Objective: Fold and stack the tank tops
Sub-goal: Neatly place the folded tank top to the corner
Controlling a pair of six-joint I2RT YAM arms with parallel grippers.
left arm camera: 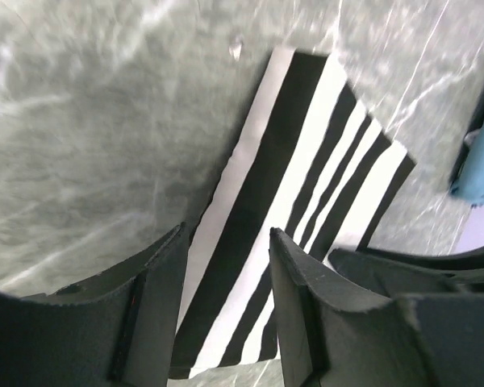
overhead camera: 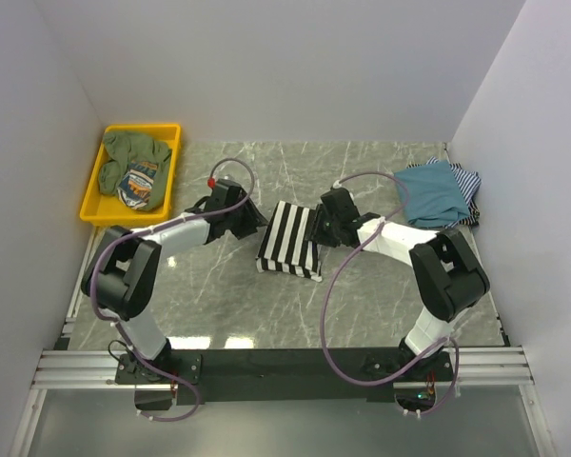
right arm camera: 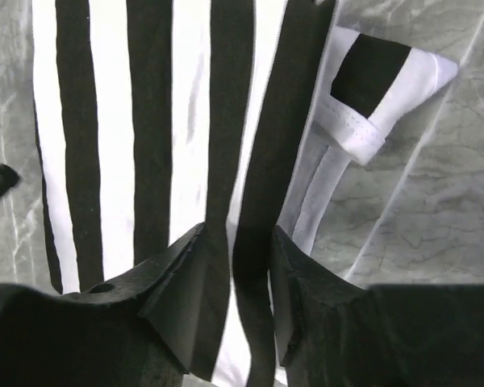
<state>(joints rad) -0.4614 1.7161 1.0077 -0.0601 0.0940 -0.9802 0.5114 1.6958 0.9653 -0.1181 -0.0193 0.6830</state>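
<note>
**Entry: folded striped tank top, 2 grippers at its sides**

Left fingers [left arm camera: 157, 298]: 2 dark pads, set partly apart, nothing between them. The left gripper [left arm camera: 226, 234] hangs over the left edge of the black-and-white striped tank top [overhead camera: 290, 238]. In the wrist view, that edge and a strip of bare table [overhead camera: 219, 286] show through the gap.

Right fingers [right arm camera: 306, 298]: 2 dark pads, set partly apart with a narrow gap. The right gripper [right arm camera: 238, 234] sits directly over the right side of the striped top. A black stripe shows through the gap, and the cloth there looks flat rather than pinched. Whether the pads touch the fabric cannot be told.

Striped tank top: folded into a compact rectangle, lying flat on the grey marbled table, stripes running along its length. 1 hemmed corner [right arm camera: 363, 105] sticks out past the folded edge beside the right gripper.

Teal-blue tank top [overhead camera: 433, 195]: folded and lying flat, well apart from the striped top, beyond it to the right.

Thin-striped blue-and-white tank top [overhead camera: 468, 186]: partly under the teal-blue one, on the side away from the striped top.

Yellow tray [overhead camera: 93, 200]: well apart from the striped top, beyond it to the left. It holds crumpled green cloth [overhead camera: 133, 148] and a printed item, too small to identify.
</note>
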